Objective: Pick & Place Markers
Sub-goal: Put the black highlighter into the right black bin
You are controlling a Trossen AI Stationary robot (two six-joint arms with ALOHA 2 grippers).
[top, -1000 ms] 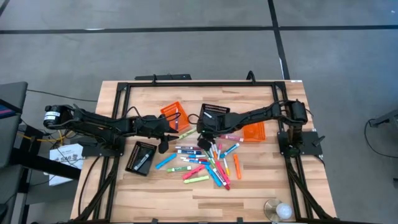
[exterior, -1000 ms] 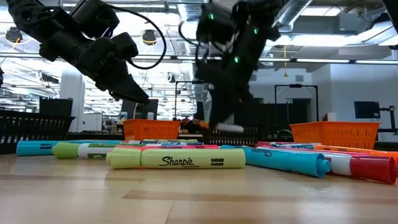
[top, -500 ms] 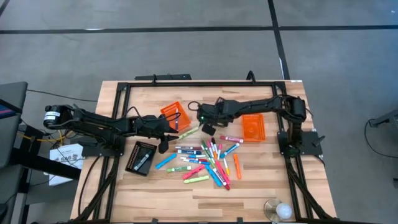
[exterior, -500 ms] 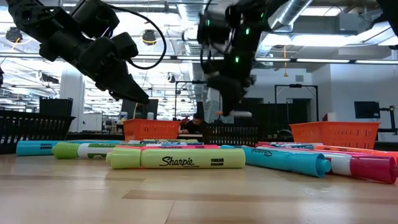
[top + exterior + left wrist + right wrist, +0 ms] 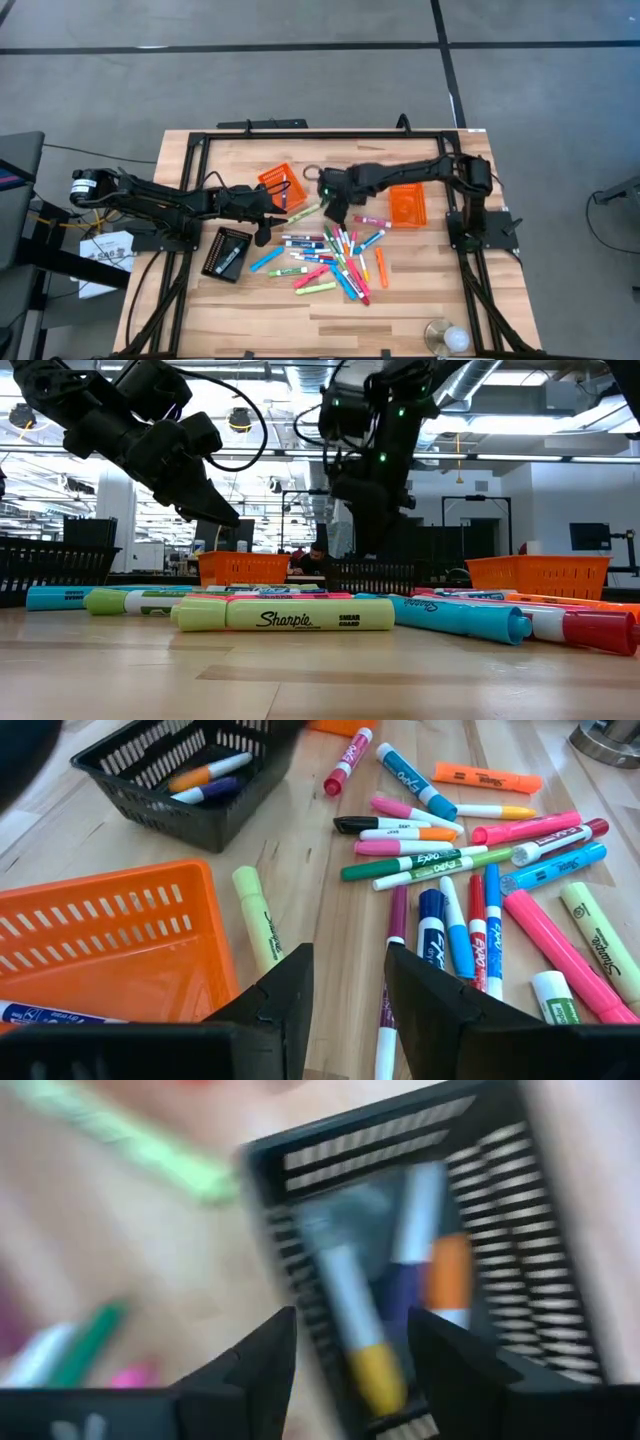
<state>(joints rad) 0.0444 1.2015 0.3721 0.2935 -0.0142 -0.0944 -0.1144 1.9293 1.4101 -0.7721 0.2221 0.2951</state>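
Pale wooden counter (image 5: 250,310) | my right pincer (image 5: 345,1370) has just parted over black perforated basket (image 5: 420,1260), dropping yellow-capped marker (image 5: 345,1315) inside | left pincer (image 5: 345,990) apart, waiting | loose markers (image 5: 330,260) still scattered mid-counter

Open-plan lab, exposed ceiling ducts (image 5: 500,380), monitors (image 5: 590,538), workbench (image 5: 400,300)
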